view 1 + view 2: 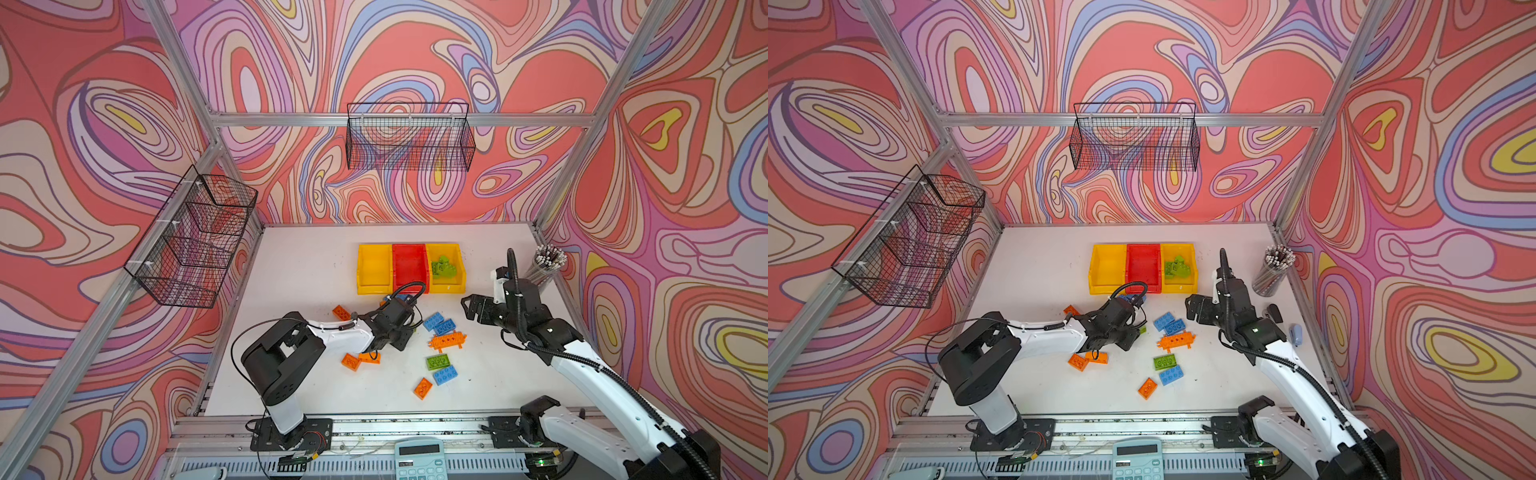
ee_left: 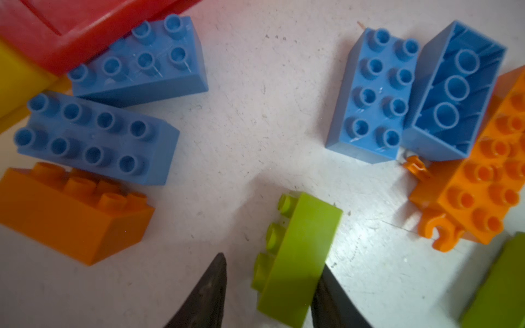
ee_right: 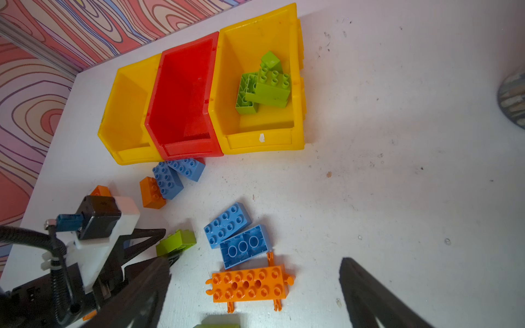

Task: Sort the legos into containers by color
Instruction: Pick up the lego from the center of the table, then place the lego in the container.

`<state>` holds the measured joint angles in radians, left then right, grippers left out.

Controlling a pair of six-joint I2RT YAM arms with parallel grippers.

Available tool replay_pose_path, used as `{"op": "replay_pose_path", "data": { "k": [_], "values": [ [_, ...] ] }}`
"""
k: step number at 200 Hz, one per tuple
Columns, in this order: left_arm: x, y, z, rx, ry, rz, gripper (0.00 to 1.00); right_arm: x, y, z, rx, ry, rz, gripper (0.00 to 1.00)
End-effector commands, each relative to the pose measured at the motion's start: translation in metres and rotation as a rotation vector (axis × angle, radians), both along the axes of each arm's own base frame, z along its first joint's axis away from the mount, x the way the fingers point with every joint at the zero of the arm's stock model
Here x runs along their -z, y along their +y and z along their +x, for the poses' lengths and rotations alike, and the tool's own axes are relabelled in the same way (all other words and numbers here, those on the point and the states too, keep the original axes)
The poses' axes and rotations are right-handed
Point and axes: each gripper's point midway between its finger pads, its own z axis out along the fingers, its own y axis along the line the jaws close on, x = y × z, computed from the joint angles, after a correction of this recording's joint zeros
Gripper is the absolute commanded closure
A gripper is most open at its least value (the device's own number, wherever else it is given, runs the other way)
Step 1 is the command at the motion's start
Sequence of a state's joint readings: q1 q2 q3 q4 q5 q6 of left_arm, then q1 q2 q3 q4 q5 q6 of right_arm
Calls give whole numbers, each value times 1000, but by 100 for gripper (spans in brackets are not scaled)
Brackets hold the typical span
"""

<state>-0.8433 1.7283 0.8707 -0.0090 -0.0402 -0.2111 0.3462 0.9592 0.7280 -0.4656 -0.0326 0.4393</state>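
Left claw (image 2: 272,262): my jaws straddle, without yet gripping, the lime green brick (image 2: 298,250) on its side on the bench (image 2: 255,113); I should centre it and seat its studded face squarely before lifting.

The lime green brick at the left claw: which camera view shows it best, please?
The left wrist view: the lime green brick lies large on its side between the left claw's fingers. The right wrist view shows it small, beside that claw. In both top views the left arm hides nearly all of it.
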Motion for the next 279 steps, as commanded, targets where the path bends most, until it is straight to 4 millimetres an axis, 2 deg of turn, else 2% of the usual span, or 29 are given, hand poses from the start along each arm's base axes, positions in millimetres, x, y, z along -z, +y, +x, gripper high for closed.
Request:
{"op": "replay_pose_path", "data": {
  "k": [1, 47, 69, 96, 126, 156, 186, 233, 279],
  "values": [
    [-2, -7, 3, 9, 4, -20, 67, 4, -5, -3, 21, 11, -12, 2],
    [-8, -9, 3, 22, -13, -43, 84, 4, -6, -3, 23, 15, -17, 2],
    [-15, -11, 5, 22, -14, -39, 85, 2, -6, -4, 22, 11, -15, 2],
    [-32, -16, 14, 7, -32, -39, 87, -5, -8, -6, 38, -4, -10, 2],
    [-54, -31, 28, 8, -46, -48, 87, -15, -15, -11, 75, -35, 8, 2],
    [-75, -51, 50, 11, -84, -61, 86, -22, -21, -16, 100, -54, 14, 2],
    [-98, -77, 83, -9, -122, -72, 86, -25, -25, -19, 120, -55, 11, 2],
    [-100, -93, 138, -119, -81, -104, 85, -28, -28, -25, 136, -65, 28, 2],
    [-98, -109, 172, -181, -24, -220, 79, -29, -33, -30, 152, -66, 23, 2]
  ]
}}
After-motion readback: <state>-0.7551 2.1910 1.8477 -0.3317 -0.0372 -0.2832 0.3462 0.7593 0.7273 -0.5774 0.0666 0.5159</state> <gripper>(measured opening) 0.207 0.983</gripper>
